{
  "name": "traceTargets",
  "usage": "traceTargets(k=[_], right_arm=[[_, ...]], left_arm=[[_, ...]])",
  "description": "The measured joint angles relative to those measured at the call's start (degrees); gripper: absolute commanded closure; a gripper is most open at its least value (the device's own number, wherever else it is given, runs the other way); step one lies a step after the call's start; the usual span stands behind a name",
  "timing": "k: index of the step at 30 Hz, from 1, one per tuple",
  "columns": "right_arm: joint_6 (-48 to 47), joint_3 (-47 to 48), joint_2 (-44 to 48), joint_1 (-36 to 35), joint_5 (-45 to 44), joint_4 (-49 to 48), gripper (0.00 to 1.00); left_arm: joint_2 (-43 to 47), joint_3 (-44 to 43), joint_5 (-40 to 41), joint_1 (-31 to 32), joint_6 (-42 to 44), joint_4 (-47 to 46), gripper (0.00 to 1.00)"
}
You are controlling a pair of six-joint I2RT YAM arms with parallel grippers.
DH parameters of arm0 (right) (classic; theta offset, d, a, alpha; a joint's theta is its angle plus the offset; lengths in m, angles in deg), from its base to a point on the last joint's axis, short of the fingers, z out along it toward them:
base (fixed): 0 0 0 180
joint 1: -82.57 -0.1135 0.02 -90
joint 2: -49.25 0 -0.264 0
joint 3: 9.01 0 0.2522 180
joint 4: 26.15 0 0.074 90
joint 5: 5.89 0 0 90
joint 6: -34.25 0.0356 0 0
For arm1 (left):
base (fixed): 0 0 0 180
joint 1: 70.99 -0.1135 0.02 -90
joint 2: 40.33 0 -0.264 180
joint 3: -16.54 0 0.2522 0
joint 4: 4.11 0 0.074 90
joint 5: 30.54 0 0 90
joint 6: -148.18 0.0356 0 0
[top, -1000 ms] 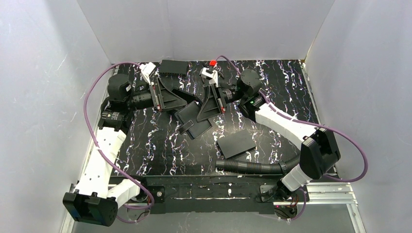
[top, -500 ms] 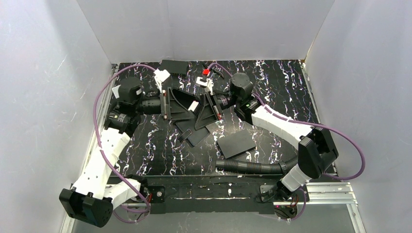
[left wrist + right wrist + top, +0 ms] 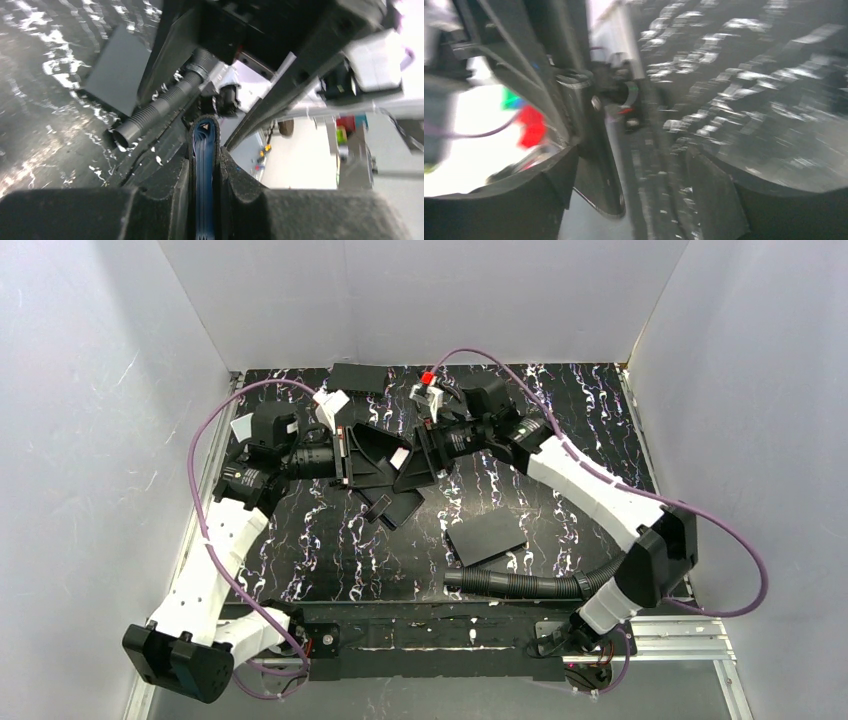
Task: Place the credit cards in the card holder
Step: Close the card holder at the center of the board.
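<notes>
A black wallet with a blue inside is seen edge-on in the left wrist view, clamped between my left gripper's [image 3: 205, 170] black fingers. From above, a pale glossy card face [image 3: 399, 457] shows at the tip of the left gripper [image 3: 392, 462]. My right gripper [image 3: 410, 472] faces it tip to tip and stands open [image 3: 634, 200], holding nothing; its view is blurred. A flat black piece [image 3: 398, 506] hangs in the air from my left gripper. I cannot tell whether it or the black box [image 3: 357, 377] at the back is the card holder.
A matte black sheet [image 3: 485, 537] lies right of centre on the marbled black table [image 3: 330, 560]. A corrugated black hose [image 3: 520, 585] runs along the near edge. White walls close in the left, back and right sides.
The left gripper has shut on the wallet. The right gripper, shut until half a second ago, has opened and shifted toward the back.
</notes>
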Motion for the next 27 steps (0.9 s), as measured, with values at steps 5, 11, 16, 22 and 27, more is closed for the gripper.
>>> traceTargets(k=[5,11,16,22,27], right_arm=[[-12.03,-10.66,12.68,-3.92,-28.05,2.35,0.02],[-27.21,-20.56,22.0,-24.44,-47.05,-6.29,0.02],[-33.92,-24.77,21.72,-28.07,-50.93,-11.85,0.02],[-38.75,-24.61,17.78,-31.21,-61.25,-19.05,0.15],[-41.19,-23.62,12.84,-32.81,-68.94,-21.66,0.61]], left_arm=[[-1.17,0.78,11.4,0.35,-10.0,5.4,1.0],[-4.73,-0.52,19.45,0.35,-20.93,12.9,1.0],[-8.69,-5.24,23.62,0.3,-25.84,18.69,1.0],[-9.04,-6.1,24.55,0.28,-28.76,22.16,1.0],[-9.04,-6.1,24.92,0.28,-30.75,24.37,1.0]])
